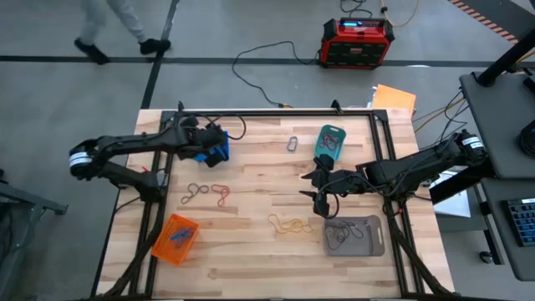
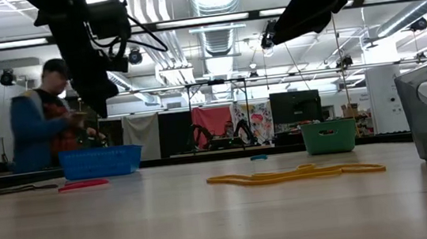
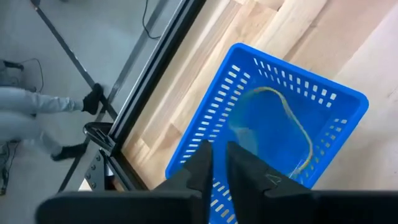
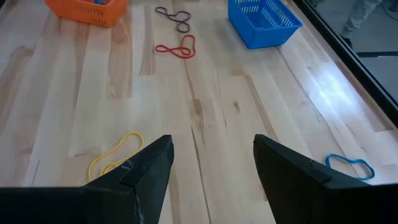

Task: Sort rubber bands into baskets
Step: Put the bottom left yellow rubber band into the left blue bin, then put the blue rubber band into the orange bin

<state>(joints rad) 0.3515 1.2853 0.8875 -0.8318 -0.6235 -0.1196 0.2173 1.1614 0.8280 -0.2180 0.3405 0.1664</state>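
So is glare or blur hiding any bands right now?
Right wrist view: a bright glare patch on the table beside the blue basket, yet the blue band and red band read clearly. Low view: the person behind is blurred, the near tabletop soft, the yellow bands sharp. High view: even light, soft shadows.

Blue basket (image 1: 219, 147) at the counter's far left holds one yellowish band (image 3: 292, 121). Teal basket (image 1: 331, 139) far right; orange basket (image 1: 175, 238) near left, blue bands inside; grey basket (image 1: 354, 236) near right, dark bands inside. Loose on the counter: red band (image 1: 221, 194), brownish band (image 1: 196, 193), yellow bands (image 1: 289, 224), blue band (image 1: 292, 144).
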